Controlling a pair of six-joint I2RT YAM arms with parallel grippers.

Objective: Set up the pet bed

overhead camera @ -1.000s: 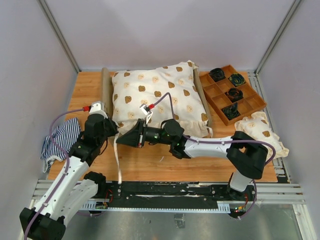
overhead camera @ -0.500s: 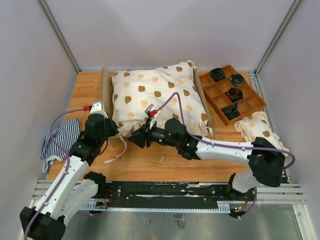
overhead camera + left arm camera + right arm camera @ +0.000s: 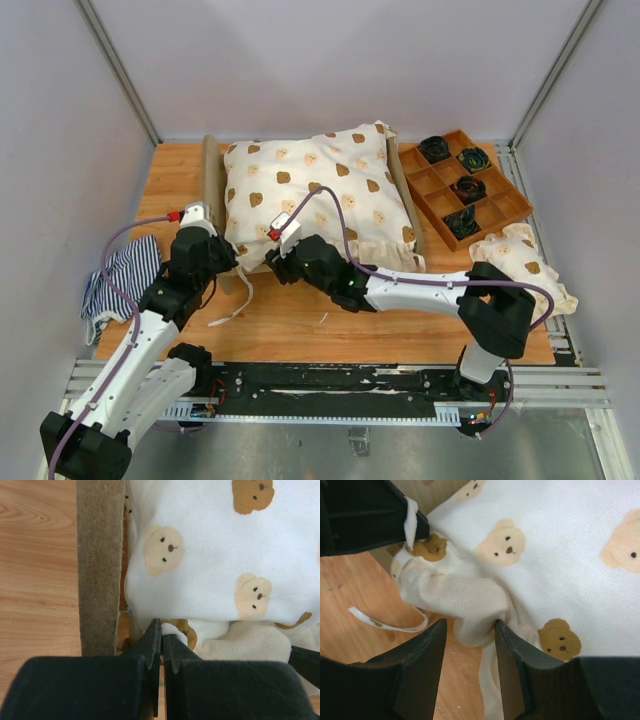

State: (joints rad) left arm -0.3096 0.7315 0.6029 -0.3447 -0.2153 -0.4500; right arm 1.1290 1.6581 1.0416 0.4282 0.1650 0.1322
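- Top external view: pet bed (image 3: 211, 172) at the far middle of the wooden table (image 3: 330, 322), plywood side rails showing at left and right.
- Bear-print cover (image 3: 315, 190) heaped over the bed, its near edge spilling past the frame.
- Left gripper (image 3: 161, 630) at the bed's near-left corner, just beside the rail, clenched on a white tie (image 3: 410, 522) of the cover.
- Right gripper (image 3: 470, 630) released, fingers apart on either side of a cream fold (image 3: 465, 597) at the cover's near edge.
- Loose ribbon (image 3: 400, 628) curled on the table below.
- Brown compartment tray (image 3: 500, 205) right of the bed; small bear-print pillow (image 3: 520, 262) near it; striped cloth (image 3: 120, 275) at the left edge.
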